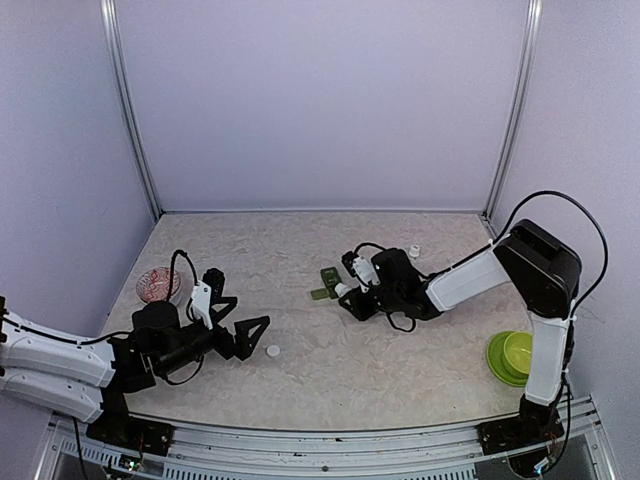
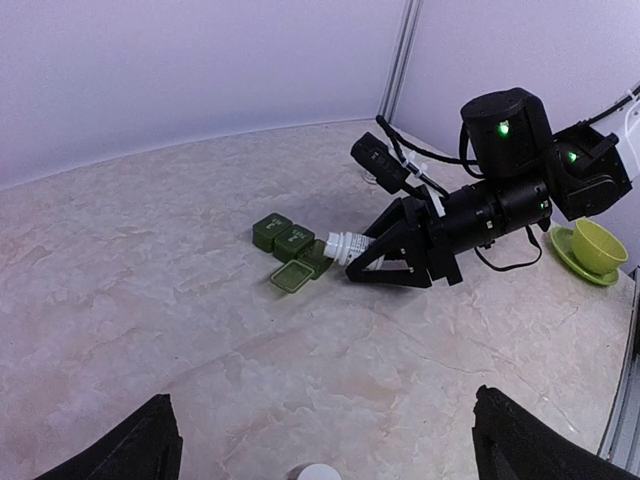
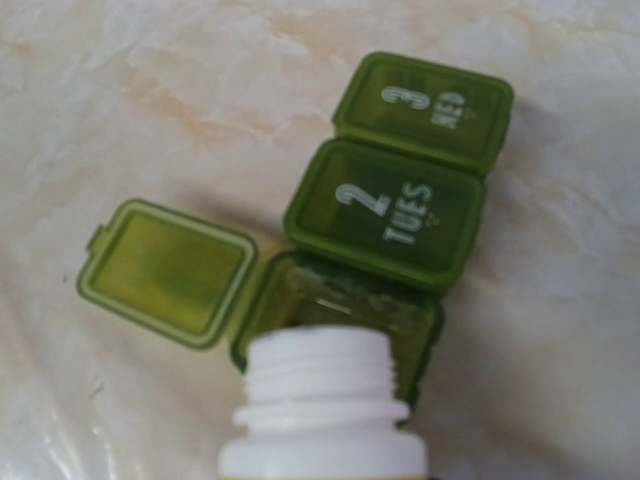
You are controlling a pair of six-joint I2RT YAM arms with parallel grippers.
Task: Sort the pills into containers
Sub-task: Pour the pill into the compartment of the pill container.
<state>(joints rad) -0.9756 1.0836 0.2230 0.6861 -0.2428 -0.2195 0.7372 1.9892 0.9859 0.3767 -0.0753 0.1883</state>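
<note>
Surface: pale marbled table (image 1: pixel 330 385), lilac walls (image 1: pixel 320 100).
Pill organizer (image 3: pixel 388 212): mid-table; near cell open, contents too blurred to tell.
Bottle (image 3: pixel 322 405): uncapped, mouth at open cell, body cut off.
Right gripper (image 2: pixel 380 252): clamps bottle.
Left gripper (image 1: pixel 252 310): spread wide, near left.
Cap (image 1: pixel 273 350): just right of it.

Robot arms logged: two, the left arm (image 1: pixel 60 365) and the right arm (image 1: pixel 470 278), both black and white. Green plastic pill organiser (image 3: pixel 400 200): one strip, and three compartments showed. Two of those had lids shut, marked "2 TUES" and "3 WED"; one stood with an open lid (image 3: pixel 165 270). White plastic pill bottle (image 3: pixel 320 400) with threaded neck: one, uncapped. Small white round pieces loose on the table (image 1: pixel 300 240): two, the near piece (image 1: pixel 273 351) and the far piece (image 1: pixel 414 251). Lime-green bowl (image 1: pixel 518 348): one. Lime-green saucer (image 1: pixel 497 362) under it: one. Pink patterned round dish (image 1: pixel 158 284): one.
</note>
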